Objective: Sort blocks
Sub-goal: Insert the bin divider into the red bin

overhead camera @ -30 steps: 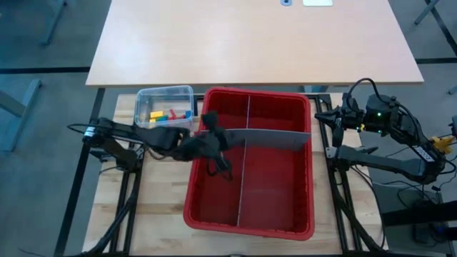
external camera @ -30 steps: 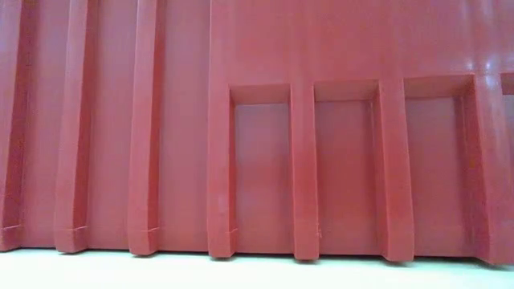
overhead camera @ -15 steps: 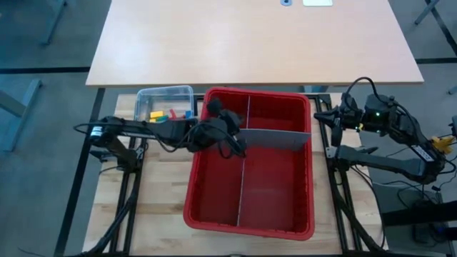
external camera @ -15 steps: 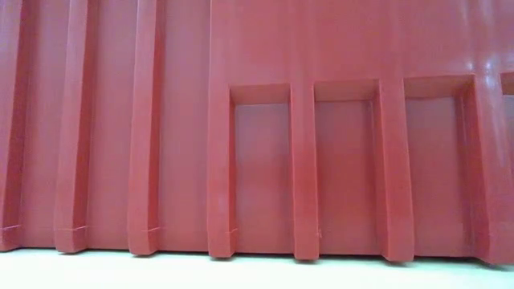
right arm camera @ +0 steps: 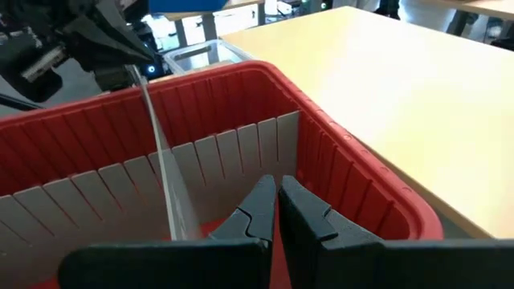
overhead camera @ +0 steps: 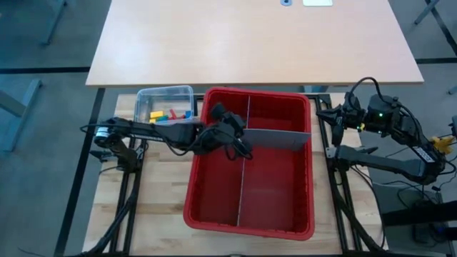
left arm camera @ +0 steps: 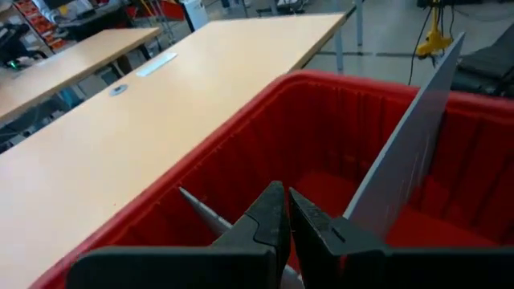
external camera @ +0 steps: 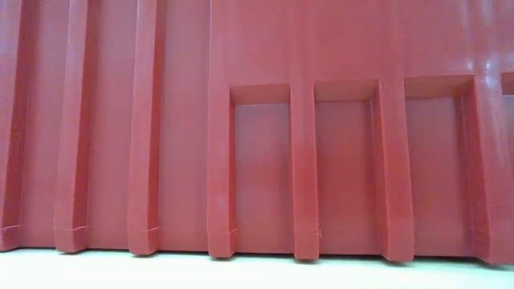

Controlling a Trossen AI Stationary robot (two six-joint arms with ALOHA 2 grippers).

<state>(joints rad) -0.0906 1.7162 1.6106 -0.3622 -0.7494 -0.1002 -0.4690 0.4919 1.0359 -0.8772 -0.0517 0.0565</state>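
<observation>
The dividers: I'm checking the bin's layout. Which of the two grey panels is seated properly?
The long divider, running the bin's length, stands seated. The cross divider sits tilted, its end at the left hand.

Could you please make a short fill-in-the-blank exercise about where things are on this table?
1. The blocks lie inside the clear ____.
2. The left gripper is over the red bin, and its fingers are ____.
3. The right gripper has ____ between its fingers.
4. The loose grey divider panel lies ____ the bin's fixed long divider.

Missing words: tub; shut; nothing; across
</observation>
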